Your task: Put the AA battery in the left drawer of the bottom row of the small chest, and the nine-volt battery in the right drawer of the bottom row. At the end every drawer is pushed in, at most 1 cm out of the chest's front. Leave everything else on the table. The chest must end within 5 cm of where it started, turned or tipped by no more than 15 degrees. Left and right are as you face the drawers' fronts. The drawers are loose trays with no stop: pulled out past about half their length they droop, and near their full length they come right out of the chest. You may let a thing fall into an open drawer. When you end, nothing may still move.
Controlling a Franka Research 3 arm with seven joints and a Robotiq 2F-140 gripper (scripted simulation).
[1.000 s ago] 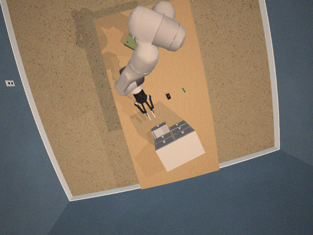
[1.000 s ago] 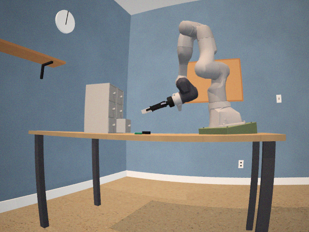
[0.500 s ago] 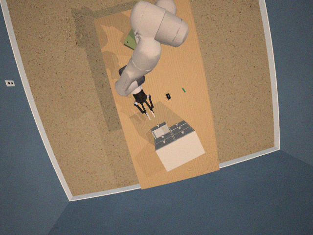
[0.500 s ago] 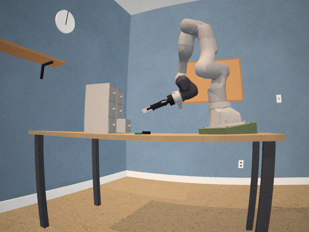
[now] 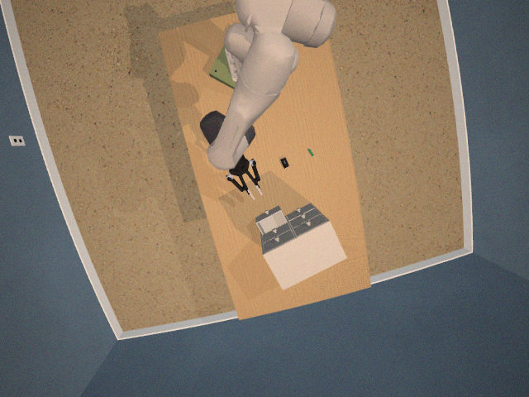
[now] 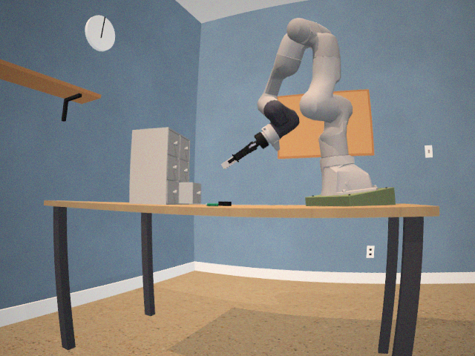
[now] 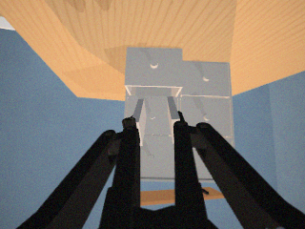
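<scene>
One AA battery [image 5: 310, 151], small and green, lies on the table [image 5: 324, 119] right of frame centre in the top view; one nine-volt battery [image 5: 283, 162], black, lies just left of it, the two apart and both clear of the chest. In the exterior view they sit side by side at lower centre, AA battery [image 6: 211, 204] left, nine-volt battery [image 6: 224, 203] right. One small chest [image 5: 305, 250] stands below centre of the top view, with six drawer fronts in two columns of three. One drawer [image 5: 270, 221], bottom row, is pulled partway out, showing a pale inside; in the exterior view it juts from the chest's base [image 6: 189, 192]. The other five sit flush. One gripper [image 5: 254, 193] hangs in the air just above-left of the open drawer in the top view, tilted down toward the chest, touching nothing. Its fingers stand narrowly apart with nothing between them; the wrist view shows a bare gap with the chest front [image 7: 178, 119] beyond. One green base plate [image 6: 351, 197] holds the arm at right of the exterior view.
</scene>
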